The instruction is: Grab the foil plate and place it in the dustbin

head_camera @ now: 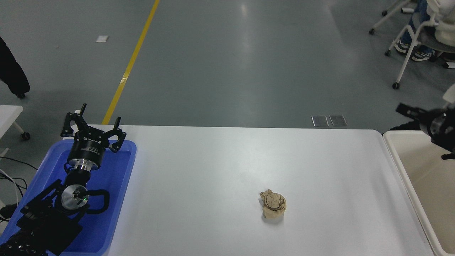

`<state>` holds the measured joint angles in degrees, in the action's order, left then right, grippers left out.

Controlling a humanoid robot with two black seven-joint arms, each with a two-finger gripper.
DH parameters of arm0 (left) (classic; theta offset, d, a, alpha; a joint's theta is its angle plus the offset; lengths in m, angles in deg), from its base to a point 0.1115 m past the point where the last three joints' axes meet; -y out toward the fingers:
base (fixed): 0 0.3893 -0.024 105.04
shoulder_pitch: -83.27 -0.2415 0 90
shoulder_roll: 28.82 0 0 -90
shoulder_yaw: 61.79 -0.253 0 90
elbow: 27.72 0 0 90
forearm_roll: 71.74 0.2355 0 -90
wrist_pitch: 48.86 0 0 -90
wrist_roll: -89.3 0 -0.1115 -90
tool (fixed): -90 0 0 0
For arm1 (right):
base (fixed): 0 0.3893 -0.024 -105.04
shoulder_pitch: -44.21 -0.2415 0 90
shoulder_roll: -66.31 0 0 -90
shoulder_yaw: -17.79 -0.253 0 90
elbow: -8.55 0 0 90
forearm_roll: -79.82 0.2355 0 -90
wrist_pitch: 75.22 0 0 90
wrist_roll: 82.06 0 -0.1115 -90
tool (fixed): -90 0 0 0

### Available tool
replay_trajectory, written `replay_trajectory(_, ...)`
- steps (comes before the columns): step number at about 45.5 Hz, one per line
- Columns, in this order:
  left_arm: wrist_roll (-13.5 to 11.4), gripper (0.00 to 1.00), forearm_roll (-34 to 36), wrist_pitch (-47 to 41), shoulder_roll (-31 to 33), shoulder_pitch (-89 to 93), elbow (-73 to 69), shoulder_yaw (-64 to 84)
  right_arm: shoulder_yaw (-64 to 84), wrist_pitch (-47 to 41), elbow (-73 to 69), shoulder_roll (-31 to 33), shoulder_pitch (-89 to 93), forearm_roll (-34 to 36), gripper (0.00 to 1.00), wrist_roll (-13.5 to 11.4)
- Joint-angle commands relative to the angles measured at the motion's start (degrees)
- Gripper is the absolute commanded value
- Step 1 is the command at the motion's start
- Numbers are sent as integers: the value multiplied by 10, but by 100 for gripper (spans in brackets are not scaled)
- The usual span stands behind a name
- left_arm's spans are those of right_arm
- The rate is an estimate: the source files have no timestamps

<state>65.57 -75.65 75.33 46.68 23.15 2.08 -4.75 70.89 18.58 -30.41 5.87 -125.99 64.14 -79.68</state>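
One paper wad (272,203) on table (220,167), between blue tray and dustbin (403,167).

Grey floor (231,64), yellow line (131,62), wheeled chair (416,39) far right.

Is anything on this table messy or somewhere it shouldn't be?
One thing stands out: a crumpled tan paper wad lies alone on the white table, outside both the blue tray and the cream dustbin. No foil plate shows anywhere. Nothing looks spilled or broken.
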Motion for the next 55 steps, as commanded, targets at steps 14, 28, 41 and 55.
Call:
replay_trajectory(14, 0, 100, 0, 0, 0, 0, 0, 0, 72, -256, -162, 31, -237, -3, 100, -1)
replay_trajectory(28, 0, 100, 0, 0, 0, 0, 0, 0, 179, -465, -264, 55, -383, -4, 100, -1)
replay_trajectory(41, 0, 100, 0, 0, 0, 0, 0, 0, 245, -488, -372, 74, -464, -50, 100, -1)
replay_trajectory(55, 0, 100, 0, 0, 0, 0, 0, 0, 229, -488, -389, 73, -468, -117, 100, -1)
